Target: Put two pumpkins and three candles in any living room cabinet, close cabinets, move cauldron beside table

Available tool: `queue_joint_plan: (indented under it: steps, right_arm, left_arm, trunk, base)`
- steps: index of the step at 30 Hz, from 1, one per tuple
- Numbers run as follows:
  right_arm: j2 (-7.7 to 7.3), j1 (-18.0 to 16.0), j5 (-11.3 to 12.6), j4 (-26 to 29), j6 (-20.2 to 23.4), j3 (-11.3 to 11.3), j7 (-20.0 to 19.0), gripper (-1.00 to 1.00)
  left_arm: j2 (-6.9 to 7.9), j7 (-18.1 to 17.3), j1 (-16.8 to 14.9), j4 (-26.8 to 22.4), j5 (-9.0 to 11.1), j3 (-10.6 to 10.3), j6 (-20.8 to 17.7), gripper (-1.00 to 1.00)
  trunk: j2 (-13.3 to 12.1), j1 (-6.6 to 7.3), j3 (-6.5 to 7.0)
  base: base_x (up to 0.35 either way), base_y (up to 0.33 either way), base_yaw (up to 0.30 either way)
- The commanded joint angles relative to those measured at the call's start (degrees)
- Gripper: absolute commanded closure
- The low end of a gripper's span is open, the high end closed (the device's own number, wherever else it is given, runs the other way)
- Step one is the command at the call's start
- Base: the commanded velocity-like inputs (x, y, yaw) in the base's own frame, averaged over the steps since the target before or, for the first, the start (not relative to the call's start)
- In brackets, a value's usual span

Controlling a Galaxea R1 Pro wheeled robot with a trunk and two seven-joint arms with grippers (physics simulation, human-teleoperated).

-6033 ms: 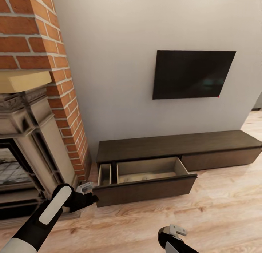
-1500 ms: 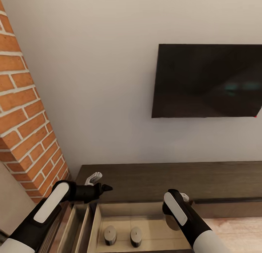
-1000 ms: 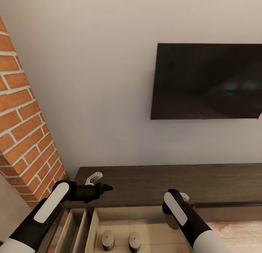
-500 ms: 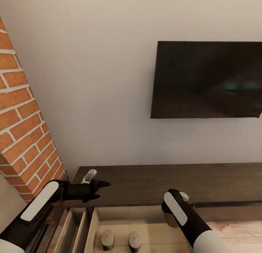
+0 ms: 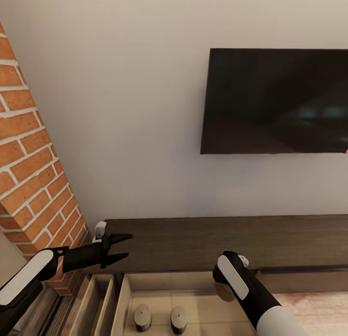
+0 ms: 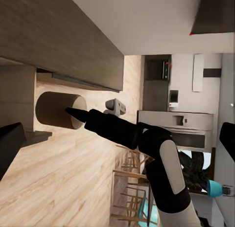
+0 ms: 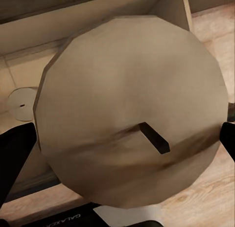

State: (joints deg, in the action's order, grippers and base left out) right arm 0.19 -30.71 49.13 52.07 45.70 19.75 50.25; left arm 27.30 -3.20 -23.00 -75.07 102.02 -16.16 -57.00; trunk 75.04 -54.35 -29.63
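The left gripper [image 5: 117, 248] is drawing back toward the brick chimney [image 5: 34, 147], away from the middle of the cabinet [image 5: 203, 242], with its arm dropping lower and its fingers now parted wide. The right gripper [image 5: 226, 287] is no longer out over bare floor as six seconds ago: it is hovering at the cabinet's open drawer [image 5: 126, 297], clamped on a candle [image 7: 132, 114].

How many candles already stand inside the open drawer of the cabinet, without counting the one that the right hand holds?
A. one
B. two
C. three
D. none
B: in the head view two candles, one and another, stand upright side by side on the pale floor of the open drawer, while the right hand holds a third candle above it.
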Motion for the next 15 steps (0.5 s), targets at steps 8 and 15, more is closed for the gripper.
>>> queue_joint_plan:
  steps: [8,15]
  right_arm:
    - [-0.01,-0.1,0.5,0.4,0.1,0.0,0.4,1.00]
    - [-0.01,-0.1,0.6,0.3,0.2,0.0,0.0,1.00]
  left_arm:
    - [0.20,-0.7,0.1,0.3,0.2,-0.1,0.0,-1.00]
    - [0.21,-0.7,0.1,0.5,0.2,-0.2,0.0,-1.00]
  trunk:
    - [3.3,-1.76,-1.50]
    - [6.1,-3.30,-2.76]
  base:
    - [0.000,0.000,0.000]
    - [0.000,0.000,0.000]
